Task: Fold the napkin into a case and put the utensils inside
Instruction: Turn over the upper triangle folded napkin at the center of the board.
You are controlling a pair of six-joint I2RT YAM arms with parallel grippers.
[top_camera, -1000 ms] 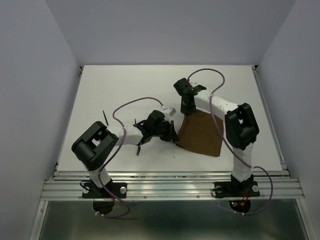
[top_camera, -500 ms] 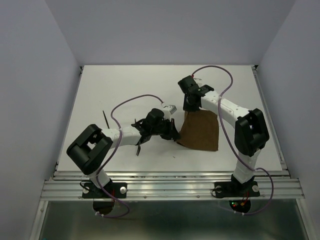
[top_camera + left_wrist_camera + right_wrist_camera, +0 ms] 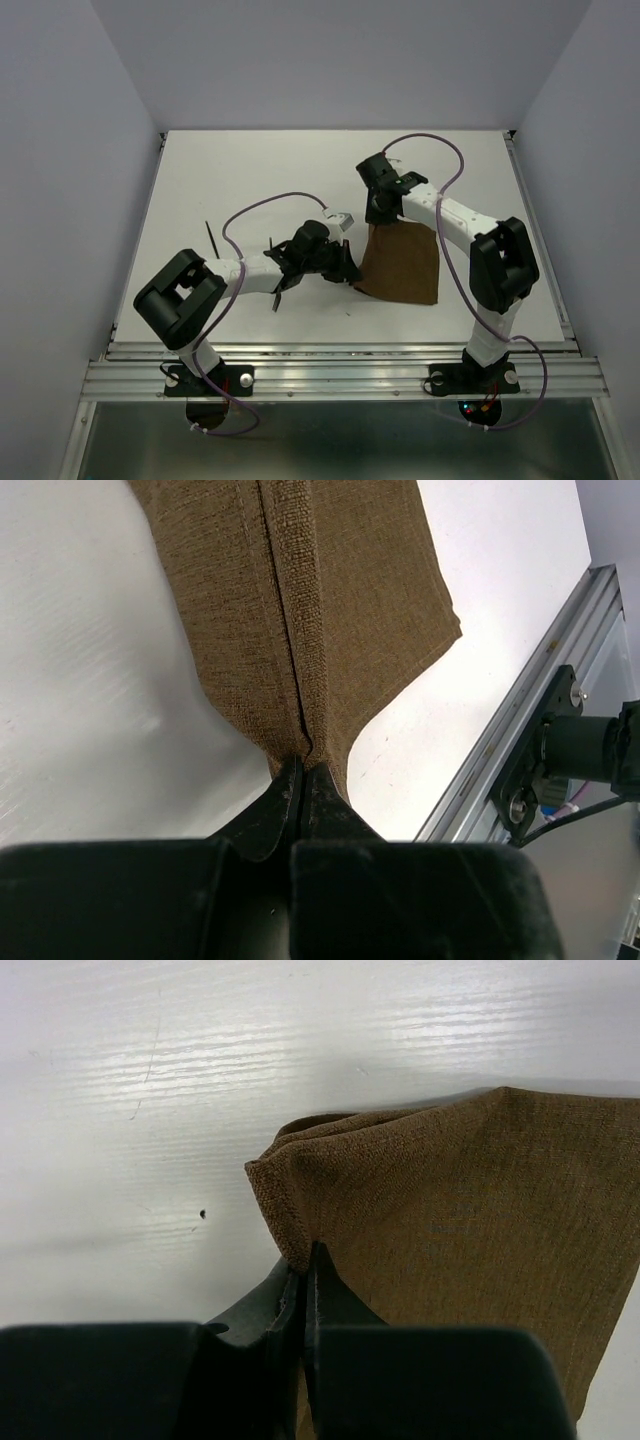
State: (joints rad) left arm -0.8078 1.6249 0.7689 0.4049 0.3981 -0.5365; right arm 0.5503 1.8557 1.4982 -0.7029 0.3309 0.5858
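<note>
Folding is only partway, I reckon. My left tool point(image 3: 303, 772) and right tool point(image 3: 304, 1263) are both pinched tight on edges of the napkin point(image 3: 402, 265), doubled over right of centre on the counter point(image 3: 250, 170). There's no case yet, and the utensils point(image 3: 210, 237) are lying out left.

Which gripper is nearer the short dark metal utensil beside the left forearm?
Left: left gripper grips the brown cloth napkin just right of the utensil; right gripper pinches its far corner, farther off.
</note>
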